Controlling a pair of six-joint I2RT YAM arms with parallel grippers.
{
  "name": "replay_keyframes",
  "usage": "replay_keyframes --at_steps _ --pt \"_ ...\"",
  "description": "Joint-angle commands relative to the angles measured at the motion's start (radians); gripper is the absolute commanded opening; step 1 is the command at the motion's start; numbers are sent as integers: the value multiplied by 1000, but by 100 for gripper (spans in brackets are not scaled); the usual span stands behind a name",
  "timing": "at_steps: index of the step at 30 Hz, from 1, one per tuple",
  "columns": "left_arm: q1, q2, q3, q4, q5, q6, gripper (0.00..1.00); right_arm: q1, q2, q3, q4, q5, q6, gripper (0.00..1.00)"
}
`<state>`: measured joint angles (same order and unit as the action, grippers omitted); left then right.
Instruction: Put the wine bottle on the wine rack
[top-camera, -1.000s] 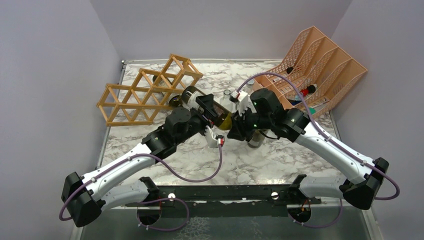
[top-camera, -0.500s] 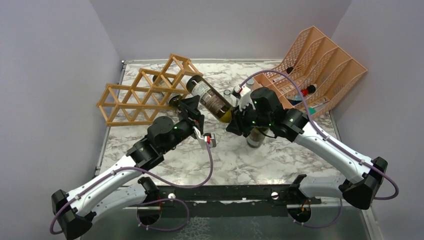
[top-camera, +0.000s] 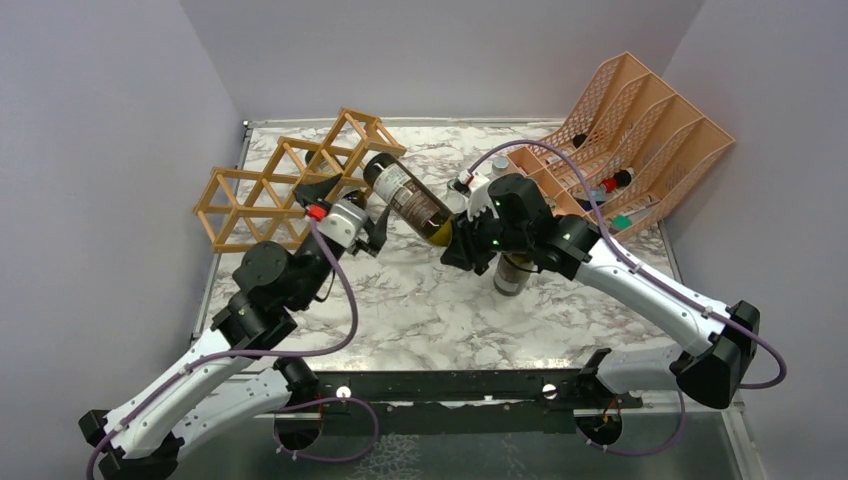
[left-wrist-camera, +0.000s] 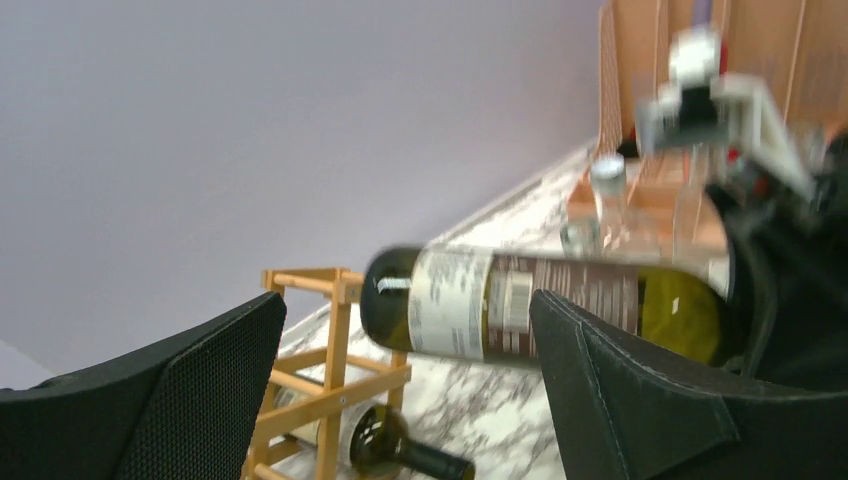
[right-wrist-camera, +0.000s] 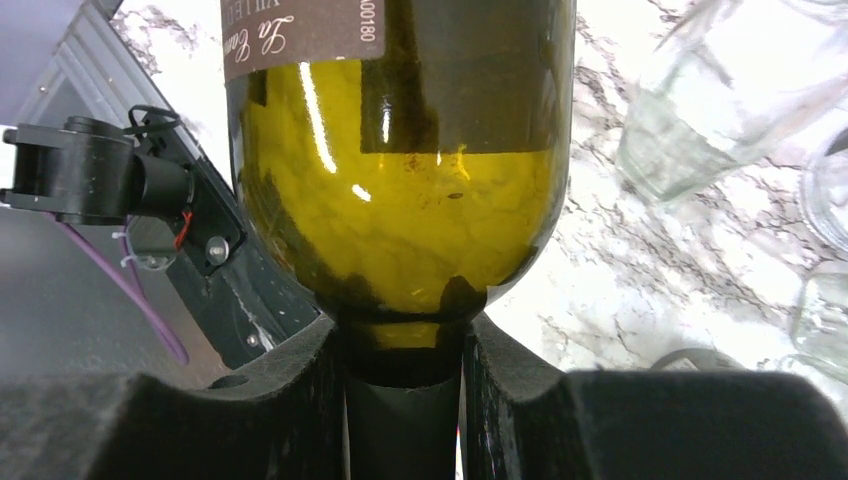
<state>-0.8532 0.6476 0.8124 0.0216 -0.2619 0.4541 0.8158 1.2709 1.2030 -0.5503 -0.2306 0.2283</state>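
Now the right hand (top-camera: 452, 243) alone clamps the wine bottle (top-camera: 405, 197) beside the wine rack (top-camera: 270, 190); the left hand (top-camera: 350, 203), spread wide, has drawn back.

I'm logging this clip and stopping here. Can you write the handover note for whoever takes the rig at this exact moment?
Left gripper: open, holding nothing, its fingers clear of the bottle.
Right gripper: shut on the neck of the wine bottle.
Bottle: off the table, roughly level, base pointing at the right end of the wine rack, not yet in a cell.
A second bottle lies low at the rack.
Done: bottle raised and aimed at the rack.
Left: slide it base first into a free cell, then open the right gripper and back away.
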Motion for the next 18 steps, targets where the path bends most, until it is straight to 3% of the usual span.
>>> replay_keyframes --at_steps 1,8,18 --pt "-4 55 168 -10 -151 -247 99 47 5 11 179 -59 60 1" --pt "-5 162 387 -83 -340 -280 99 164 47 -61 302 1 149 1" --pt "-4 151 436 -146 -311 -209 99 326 276 -45 530 161 304 1"
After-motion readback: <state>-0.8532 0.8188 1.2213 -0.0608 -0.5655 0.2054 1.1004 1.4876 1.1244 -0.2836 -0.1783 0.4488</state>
